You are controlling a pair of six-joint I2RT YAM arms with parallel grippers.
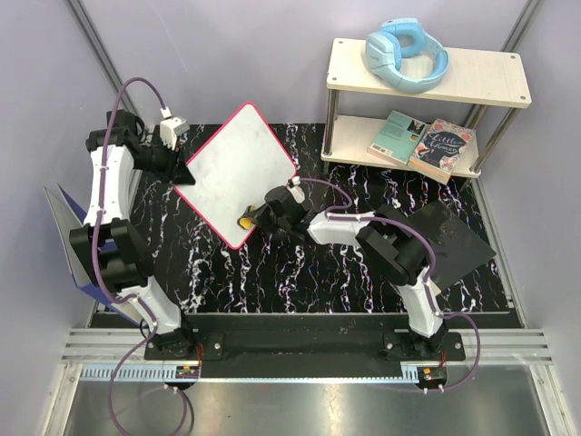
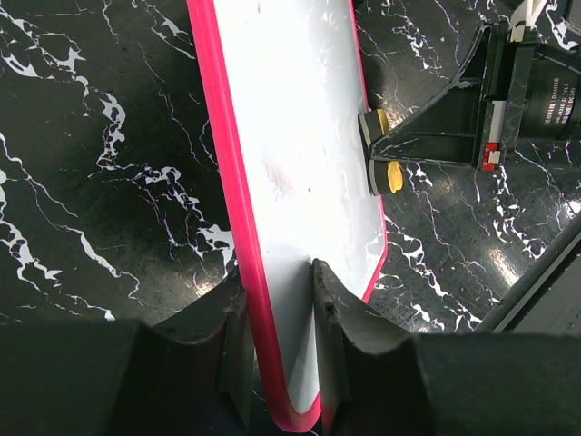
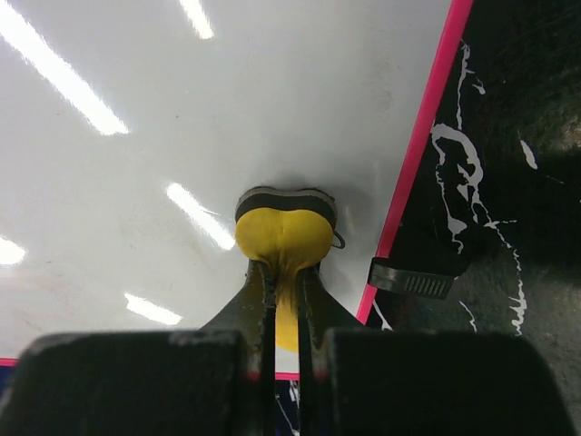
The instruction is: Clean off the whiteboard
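Red-pink rim marks the one whiteboard [image 1: 238, 173], set like a diamond at the black marbled table's [image 1: 300, 272] left-centre. The left wrist and top views show the left gripper [image 2: 277, 282] clamped on its corner. The right wrist view shows the right gripper [image 3: 283, 277] pinched tight on one yellow eraser [image 3: 283, 238], which touches the board. Only the top view shows two books [image 1: 442, 150] and one headphone set [image 1: 407, 53].

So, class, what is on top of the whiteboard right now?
A yellow eraser, gripped by the right pincer, rests on the whiteboard near its edge. The patch beneath it is hidden.
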